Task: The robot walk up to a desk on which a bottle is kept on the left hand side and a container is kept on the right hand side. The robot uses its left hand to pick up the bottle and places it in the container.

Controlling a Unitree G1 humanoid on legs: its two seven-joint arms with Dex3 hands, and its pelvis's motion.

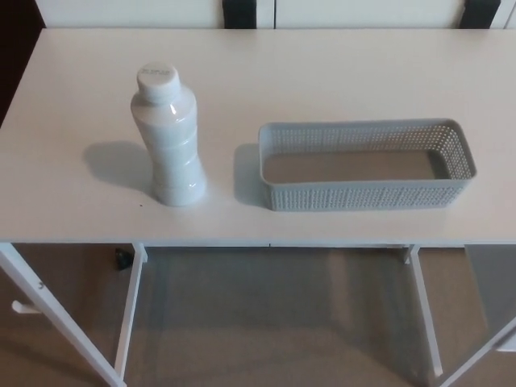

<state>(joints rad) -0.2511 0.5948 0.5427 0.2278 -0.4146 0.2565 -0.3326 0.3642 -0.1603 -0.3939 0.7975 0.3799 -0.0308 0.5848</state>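
Upright, bottle (171, 137) stands left of container (367, 164); no fingers visible.

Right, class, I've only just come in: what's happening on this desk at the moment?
Nothing is being handled yet. A white bottle stands upright with its cap on, on the left of the white desk. To its right, apart from it, sits a grey perforated container, which looks empty. Neither robot hand is in view, so the pick-up has not begun.
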